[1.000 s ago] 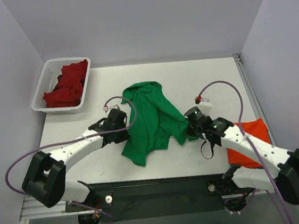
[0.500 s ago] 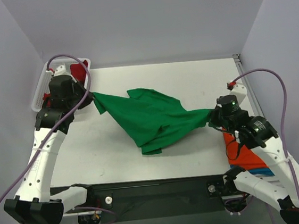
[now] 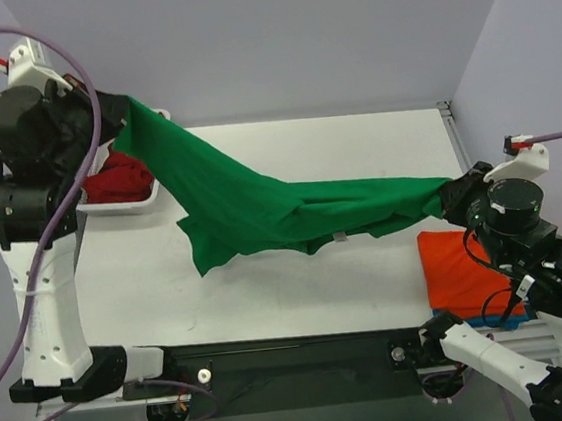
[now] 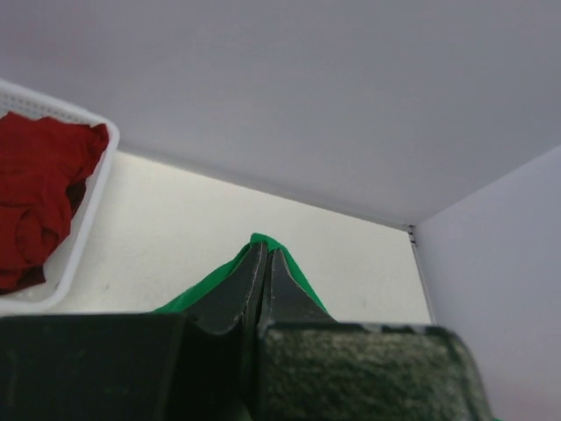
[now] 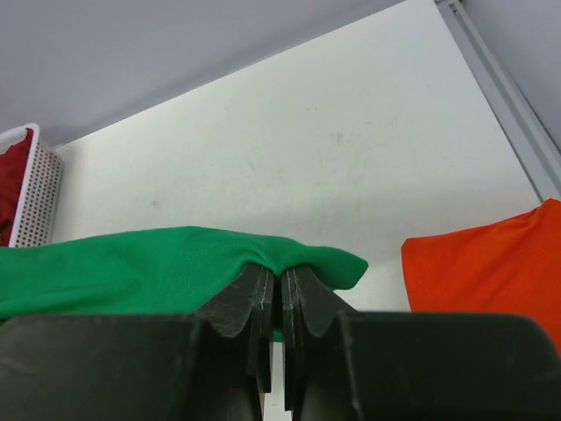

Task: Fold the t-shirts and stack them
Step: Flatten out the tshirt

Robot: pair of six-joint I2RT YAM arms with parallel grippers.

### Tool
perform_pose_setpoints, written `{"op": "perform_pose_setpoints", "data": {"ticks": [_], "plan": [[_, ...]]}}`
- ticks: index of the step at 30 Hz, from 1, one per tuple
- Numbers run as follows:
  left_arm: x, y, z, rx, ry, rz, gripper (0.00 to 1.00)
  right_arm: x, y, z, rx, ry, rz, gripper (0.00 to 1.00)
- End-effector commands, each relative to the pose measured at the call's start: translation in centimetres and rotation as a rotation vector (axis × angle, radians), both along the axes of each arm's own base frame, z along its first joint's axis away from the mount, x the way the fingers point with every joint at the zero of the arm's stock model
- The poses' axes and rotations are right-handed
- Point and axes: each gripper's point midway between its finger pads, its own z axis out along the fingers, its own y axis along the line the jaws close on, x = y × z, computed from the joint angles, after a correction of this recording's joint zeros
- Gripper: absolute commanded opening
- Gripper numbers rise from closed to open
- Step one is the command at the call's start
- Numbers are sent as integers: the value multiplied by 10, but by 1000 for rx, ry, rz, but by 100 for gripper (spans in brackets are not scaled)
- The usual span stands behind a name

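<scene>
At ten o'clock on my overhead view, my left claw [image 3: 113,123] is pinched tight on one corner of the bright green cloth t-shirt [image 3: 261,208]. It is raised high over the white slotted plastic basket [image 4: 88,219] (a crumpled dark red cloth t-shirt [image 3: 122,177] lies inside). The green shirt spans the white worktop [image 3: 355,147] like a hammock, its middle sagging. At three o'clock my right claw [image 3: 452,192] is clamped on the opposite end, near the folded orange cloth t-shirt [image 3: 458,272] at four o'clock.

The left gripper [image 3: 119,119] now stands high over the basket [image 3: 125,208], far from the right gripper [image 3: 452,195], and the green shirt [image 3: 261,208] stretches out between them.
</scene>
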Motion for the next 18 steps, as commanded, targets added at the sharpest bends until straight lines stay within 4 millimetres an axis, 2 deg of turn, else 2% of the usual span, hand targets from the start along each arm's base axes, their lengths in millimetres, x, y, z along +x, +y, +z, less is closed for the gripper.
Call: {"op": "perform_pose_setpoints", "data": {"ticks": [1, 3, 4, 5, 6, 7, 8, 9, 10, 11, 13, 14, 15, 16, 17, 18], "plan": [[67, -23, -33, -21, 109, -112, 0, 23, -8, -9, -115, 69, -81, 0], [93, -36, -47, -41, 139, -170, 0, 36, -4, -19, -144, 109, -86, 0], [106, -40, -57, -57, 164, -182, 0, 49, -5, -31, -166, 158, -108, 0], [136, -47, -95, -58, 252, -192, 0, 59, 2, -44, -157, 190, -86, 0], [146, -52, -103, -63, 273, -213, 0, 68, 2, -55, -149, 224, -87, 0], [173, -58, -148, -58, 368, -213, 0, 84, 7, -77, -141, 299, -75, 0], [184, -60, -168, -51, 411, -211, 5, 94, -5, -97, -112, 353, -115, 0], [191, -69, -185, -46, 448, -228, 12, 102, 2, -112, -63, 399, -79, 0], [194, -73, -197, -43, 487, -240, 27, 113, 4, -136, -46, 468, -80, 0], [201, -80, -231, -38, 564, -253, 33, 122, -3, -147, -19, 486, -101, 0], [195, -92, -250, 10, 618, -253, 44, 131, 2, -180, 6, 575, -78, 0], [185, -92, -258, 35, 643, -239, 51, 136, 1, -189, 11, 589, -79, 0], [185, -97, -251, 48, 597, -244, 55, 136, 1, -202, 16, 621, -70, 0], [167, -107, -226, 59, 534, -264, 57, 139, 0, -213, 14, 644, -67, 0], [153, -104, -254, 75, 593, -246, 60, 139, 0, -220, 12, 661, -67, 0], [147, -107, -253, 64, 570, -236, 61, 136, -2, -231, 17, 687, -73, 0]]}}
